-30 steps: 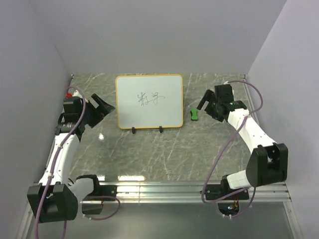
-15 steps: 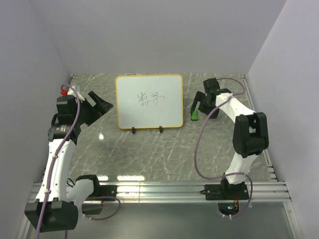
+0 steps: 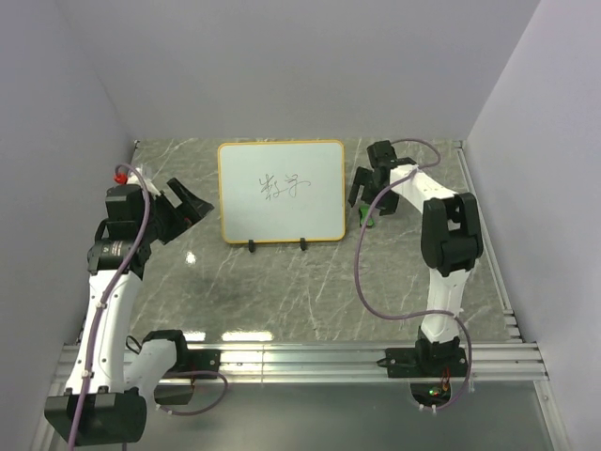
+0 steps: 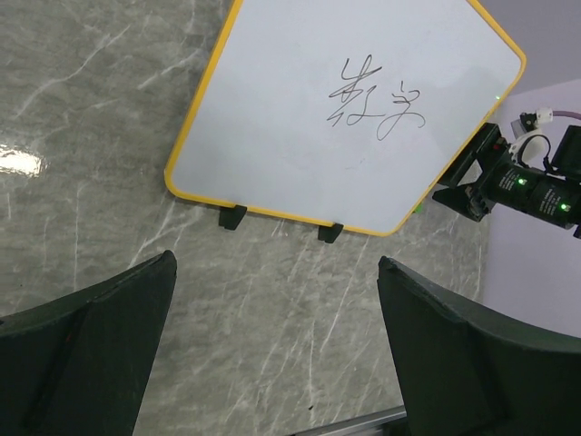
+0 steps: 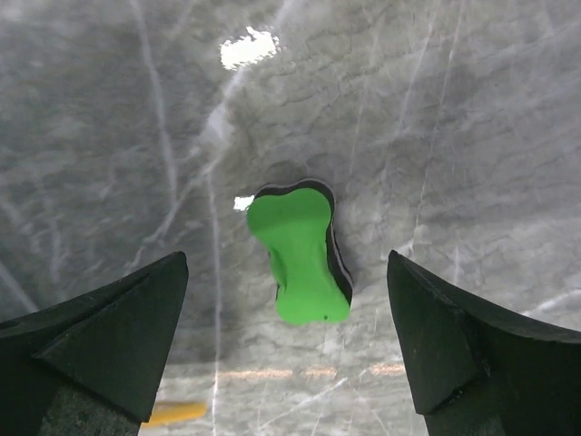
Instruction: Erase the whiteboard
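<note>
The whiteboard (image 3: 282,211) stands upright on two black feet at the back middle of the table, with black scribbled writing (image 3: 284,186) at its centre. In the left wrist view the whiteboard (image 4: 272,136) fills the top, and its writing (image 4: 377,104) is clear. A small green eraser (image 5: 300,263) lies flat on the marble just right of the board. My right gripper (image 5: 287,259) hovers open directly over it, one finger on each side, not touching. In the top view the eraser (image 3: 368,220) peeks out below the right gripper (image 3: 372,195). My left gripper (image 4: 277,263) is open and holds nothing, left of the board.
Grey walls close in the table on the left, back and right. A metal rail (image 3: 300,357) runs along the near edge by the arm bases. A cable (image 3: 362,272) loops off the right arm. A strip of the board's yellow frame (image 5: 172,415) shows in the right wrist view.
The right arm has swung in towards the board and now has its open gripper over the green eraser. The left arm has straightened up slightly and stays left of the board.
</note>
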You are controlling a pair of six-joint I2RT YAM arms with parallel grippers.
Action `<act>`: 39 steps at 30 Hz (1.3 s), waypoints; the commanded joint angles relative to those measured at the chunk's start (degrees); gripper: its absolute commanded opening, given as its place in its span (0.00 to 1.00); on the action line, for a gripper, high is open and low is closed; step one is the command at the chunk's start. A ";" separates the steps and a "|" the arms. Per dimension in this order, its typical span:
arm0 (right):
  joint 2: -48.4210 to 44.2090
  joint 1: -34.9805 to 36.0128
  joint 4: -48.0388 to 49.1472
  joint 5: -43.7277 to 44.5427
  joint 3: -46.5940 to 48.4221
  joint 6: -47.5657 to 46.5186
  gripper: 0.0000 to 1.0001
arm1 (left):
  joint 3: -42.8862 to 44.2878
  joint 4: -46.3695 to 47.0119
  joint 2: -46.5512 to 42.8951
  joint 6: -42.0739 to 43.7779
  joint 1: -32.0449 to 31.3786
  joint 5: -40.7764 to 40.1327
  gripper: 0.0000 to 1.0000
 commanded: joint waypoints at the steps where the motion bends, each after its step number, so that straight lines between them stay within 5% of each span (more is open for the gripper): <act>1: 1.85 1.00 0.06 1.66 2.52 0.32 0.96 | 3.05 0.52 0.96 1.07 -0.37 -0.75 0.99; 11: 4.23 3.72 -1.52 5.00 1.21 0.32 0.83 | 4.28 2.55 5.00 1.68 -0.72 -1.19 0.99; 29: 6.34 3.90 -6.26 9.48 3.84 -1.78 0.26 | 6.04 7.03 10.98 4.92 -0.81 -2.95 1.00; 33: 4.68 2.85 -8.81 11.32 4.89 -1.26 0.00 | 8.40 7.82 13.09 8.44 -0.63 -5.39 0.99; 39: -2.00 1.53 -11.71 11.34 4.71 0.15 0.00 | 9.56 14.73 18.10 11.88 4.46 -3.14 0.99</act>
